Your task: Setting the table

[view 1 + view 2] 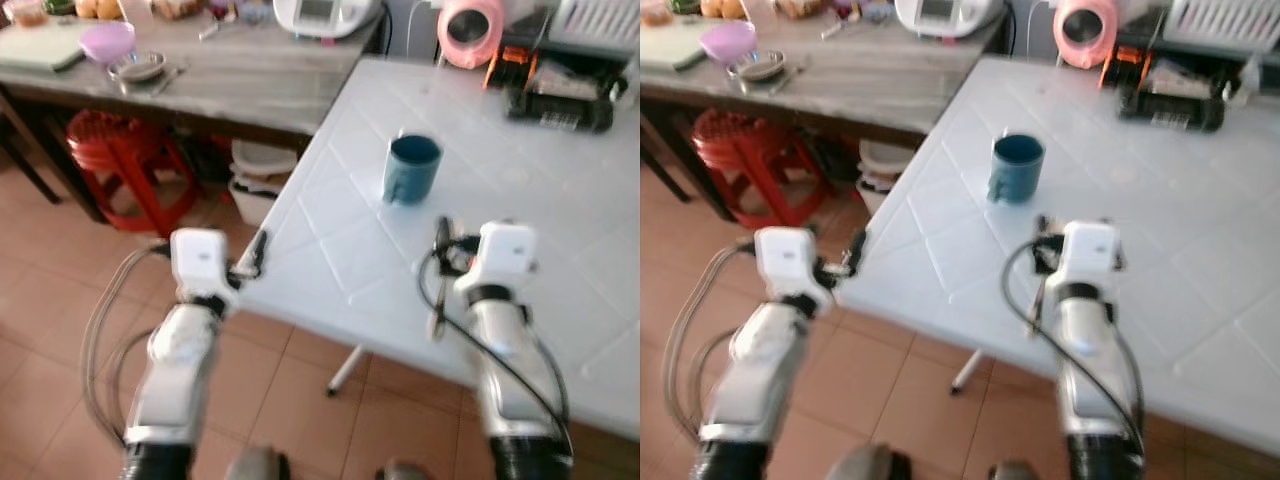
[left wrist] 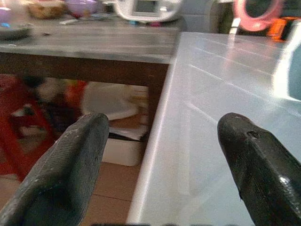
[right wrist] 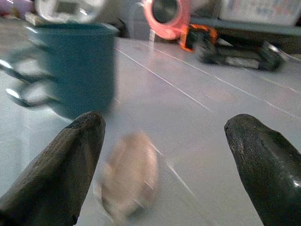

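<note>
Dark teal ceramic mug stands upright on white tiled worktop, handle toward its near edge. Right claw hovers just short of it, fingers apart (blurred pale object between them). Left claw spread at worktop's corner.

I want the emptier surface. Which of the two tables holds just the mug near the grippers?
The white tiled table, holding the blue mug; the grey-topped table behind carries bowls and an appliance.

Terracotta tile floor, red stool
</note>
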Available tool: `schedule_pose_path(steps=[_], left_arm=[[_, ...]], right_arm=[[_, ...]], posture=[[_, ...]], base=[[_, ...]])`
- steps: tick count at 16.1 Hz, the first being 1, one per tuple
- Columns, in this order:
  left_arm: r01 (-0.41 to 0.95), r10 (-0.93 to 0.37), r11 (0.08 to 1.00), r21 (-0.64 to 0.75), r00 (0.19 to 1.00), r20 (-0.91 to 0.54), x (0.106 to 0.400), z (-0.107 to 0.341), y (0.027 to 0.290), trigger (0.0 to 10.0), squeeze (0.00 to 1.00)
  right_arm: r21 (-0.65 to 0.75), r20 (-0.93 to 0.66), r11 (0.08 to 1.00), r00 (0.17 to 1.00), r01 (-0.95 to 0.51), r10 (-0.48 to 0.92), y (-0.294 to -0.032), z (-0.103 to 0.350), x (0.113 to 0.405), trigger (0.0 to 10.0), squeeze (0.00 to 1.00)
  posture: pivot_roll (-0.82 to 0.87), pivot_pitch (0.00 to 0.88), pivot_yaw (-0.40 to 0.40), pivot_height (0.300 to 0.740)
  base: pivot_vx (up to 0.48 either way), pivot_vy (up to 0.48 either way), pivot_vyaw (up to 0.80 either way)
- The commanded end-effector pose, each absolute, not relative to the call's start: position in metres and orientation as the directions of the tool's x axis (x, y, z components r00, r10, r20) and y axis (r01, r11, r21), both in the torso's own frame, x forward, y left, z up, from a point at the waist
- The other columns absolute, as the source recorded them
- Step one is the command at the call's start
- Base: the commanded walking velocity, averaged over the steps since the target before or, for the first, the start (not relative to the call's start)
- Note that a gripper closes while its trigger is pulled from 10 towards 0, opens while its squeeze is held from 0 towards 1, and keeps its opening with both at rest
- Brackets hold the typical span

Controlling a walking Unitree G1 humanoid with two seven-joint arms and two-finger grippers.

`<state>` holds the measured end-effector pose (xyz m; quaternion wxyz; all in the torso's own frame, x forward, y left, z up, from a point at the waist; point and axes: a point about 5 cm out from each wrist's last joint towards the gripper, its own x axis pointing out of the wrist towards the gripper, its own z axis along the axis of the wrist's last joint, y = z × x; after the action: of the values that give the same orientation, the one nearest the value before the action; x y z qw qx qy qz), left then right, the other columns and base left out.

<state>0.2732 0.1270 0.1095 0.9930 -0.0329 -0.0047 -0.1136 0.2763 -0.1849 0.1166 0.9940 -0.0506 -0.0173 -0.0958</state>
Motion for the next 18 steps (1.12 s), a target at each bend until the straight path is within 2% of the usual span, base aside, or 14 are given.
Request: schedule_pose_path(steps=[1,7,10,15,18], left_arm=[[0.224,-0.225,0.973,-0.055,0.974,0.0,0.273,0.107,0.131,10.0,0.0],[0.273,-0.275,0.96,-0.063,0.96,-0.04,0.27,0.102,0.128,10.0,0.0],[0.318,-0.321,0.946,-0.065,0.945,-0.056,0.27,0.1,0.123,10.0,0.0],[0.324,-0.328,0.944,-0.067,0.942,-0.069,0.269,0.098,0.122,10.0,0.0],[0.323,-0.327,0.944,-0.065,0.942,-0.073,0.269,0.098,0.122,10.0,0.0]], right_arm=[[-0.084,0.043,0.98,0.983,0.181,-0.178,-0.179,0.119,0.278,10.0,0.0],[-0.034,-0.098,0.988,0.983,0.153,-0.156,-0.165,0.1,0.263,10.0,0.0],[-0.033,-0.201,0.989,0.968,0.146,-0.149,-0.166,0.09,0.264,10.0,0.0],[-0.056,-0.22,0.991,0.967,0.121,-0.13,-0.173,0.095,0.282,10.0,0.0],[-0.048,-0.302,0.996,0.949,0.078,-0.089,-0.165,0.093,0.286,10.0,0.0]], posture=[[0.02,0.028,0.05,0.74],[0.01,0.039,0.062,0.74],[0.01,0.04,0.066,0.74],[0.01,0.046,0.065,0.74],[0.01,0.047,0.063,0.74]], base=[[0.0,0.0,0.0],[0.0,0.0,0.0],[0.0,0.0,0.0],[0.0,0.0,0.0],[0.0,0.0,0.0]])
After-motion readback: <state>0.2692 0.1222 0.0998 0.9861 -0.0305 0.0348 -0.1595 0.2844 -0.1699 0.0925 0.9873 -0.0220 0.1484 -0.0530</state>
